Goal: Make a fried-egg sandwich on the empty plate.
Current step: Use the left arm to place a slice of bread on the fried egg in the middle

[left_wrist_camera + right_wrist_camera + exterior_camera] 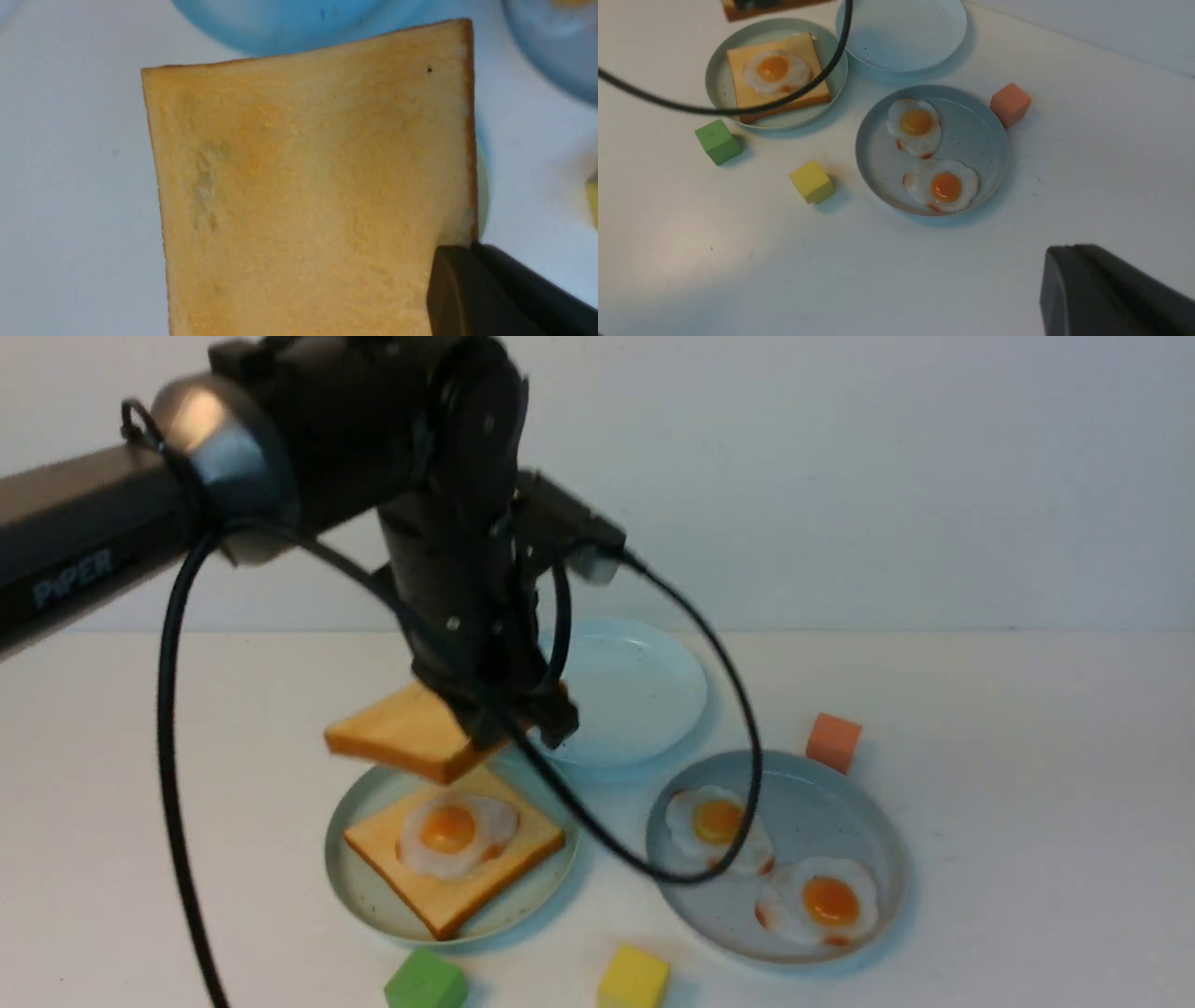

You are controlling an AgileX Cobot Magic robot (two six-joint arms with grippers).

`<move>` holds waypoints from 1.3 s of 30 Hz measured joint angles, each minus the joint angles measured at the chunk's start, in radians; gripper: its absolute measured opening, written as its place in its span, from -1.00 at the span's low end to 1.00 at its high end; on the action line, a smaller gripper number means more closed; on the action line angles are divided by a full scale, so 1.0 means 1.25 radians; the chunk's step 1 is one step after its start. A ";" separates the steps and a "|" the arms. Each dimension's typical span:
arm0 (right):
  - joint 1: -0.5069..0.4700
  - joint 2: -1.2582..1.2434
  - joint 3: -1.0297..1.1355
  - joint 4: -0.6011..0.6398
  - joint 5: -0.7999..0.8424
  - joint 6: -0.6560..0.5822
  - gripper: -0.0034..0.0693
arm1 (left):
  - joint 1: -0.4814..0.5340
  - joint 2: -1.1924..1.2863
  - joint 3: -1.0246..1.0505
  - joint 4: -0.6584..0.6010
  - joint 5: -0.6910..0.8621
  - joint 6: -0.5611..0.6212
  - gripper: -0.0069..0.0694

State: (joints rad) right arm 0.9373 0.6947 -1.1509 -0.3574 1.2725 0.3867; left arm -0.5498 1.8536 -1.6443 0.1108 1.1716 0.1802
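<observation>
The white bench [1027, 859] is carrying, at lower centre, a pale mint-green plate [359, 887] that is showing faint dark specks. The lower toast slice [485, 882] is glowing golden-brown with darker crust edges, and so is the upper toast slice [397, 733]. The fried egg [453, 831] is showing white around an orange yolk. The light blue plate [635, 691] is looking plain. The grey plate [822, 803] is showing dark speckles, and its left egg [714, 821] and right egg [822, 901] are showing white with orange yolks. An orange cube [833, 740], a green cube [425, 982] and a yellow cube [633, 978] are adding flat colour. The left end effector [509, 728] is showing black.
</observation>
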 joint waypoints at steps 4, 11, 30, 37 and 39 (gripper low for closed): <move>0.000 0.000 0.000 0.000 0.000 0.000 -0.79 | 0.000 -0.051 0.182 0.010 -0.155 -0.004 -0.85; 0.000 0.000 0.000 0.002 -0.003 0.000 -0.78 | 0.000 -0.061 0.307 0.050 -0.313 0.031 -0.85; 0.000 0.000 0.000 0.002 -0.042 0.000 -0.76 | 0.000 -0.005 0.329 0.054 -0.362 0.039 -0.85; 0.000 0.000 0.000 0.002 -0.042 0.000 -0.75 | 0.000 -0.005 0.329 0.015 -0.362 0.039 -0.73; 0.000 0.000 0.000 0.002 -0.042 0.000 -0.75 | 0.000 -0.005 0.329 -0.002 -0.362 0.039 -0.63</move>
State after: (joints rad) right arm 0.9373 0.6947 -1.1509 -0.3546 1.2194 0.3867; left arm -0.5498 1.8475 -1.2325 0.1088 0.7191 0.2285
